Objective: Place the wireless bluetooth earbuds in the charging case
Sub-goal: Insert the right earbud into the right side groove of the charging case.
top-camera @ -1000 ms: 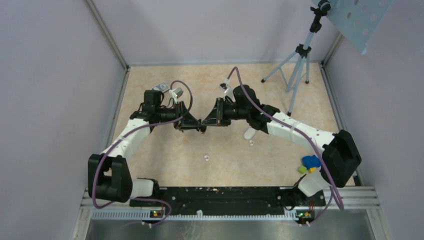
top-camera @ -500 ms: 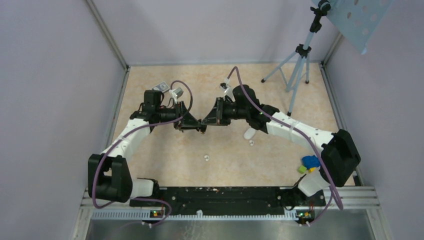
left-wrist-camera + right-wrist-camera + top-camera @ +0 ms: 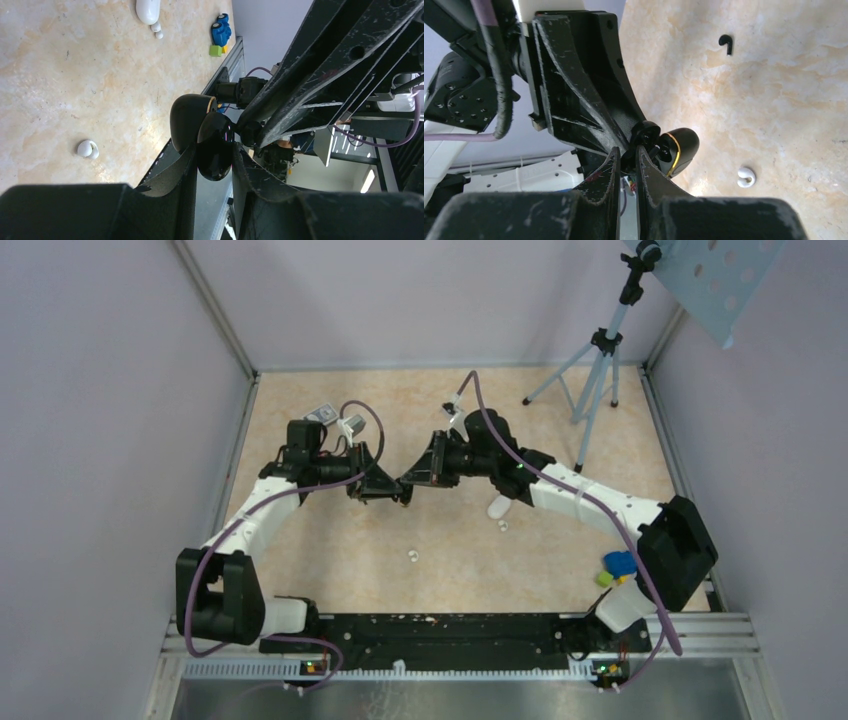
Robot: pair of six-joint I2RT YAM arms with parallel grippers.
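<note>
The white pill-shaped charging case [image 3: 497, 507] lies on the table right of centre and also shows in the left wrist view [image 3: 148, 9]. One white earbud [image 3: 503, 526] lies just in front of it. Another earbud [image 3: 412, 557] lies alone nearer me, and shows in both wrist views [image 3: 87, 149] [image 3: 746, 176]. My two grippers meet tip to tip above the table's middle. My left gripper [image 3: 397, 493] [image 3: 214, 150] is shut on a glossy black hinged shell with a gold rim [image 3: 215, 145] [image 3: 681, 145]. My right gripper [image 3: 408, 481] [image 3: 628, 150] is shut on a small black piece at that shell's opening.
A grey patterned box [image 3: 322, 413] lies at the back left behind my left wrist. A tripod [image 3: 590, 370] stands at the back right. A blue and green toy [image 3: 620, 565] sits at the near right. A small black hook [image 3: 725, 42] lies on the table. Walls enclose three sides.
My right gripper has tilted and shifted slightly left and up at the meeting point. My left arm, the white case and the earbuds have not moved.
</note>
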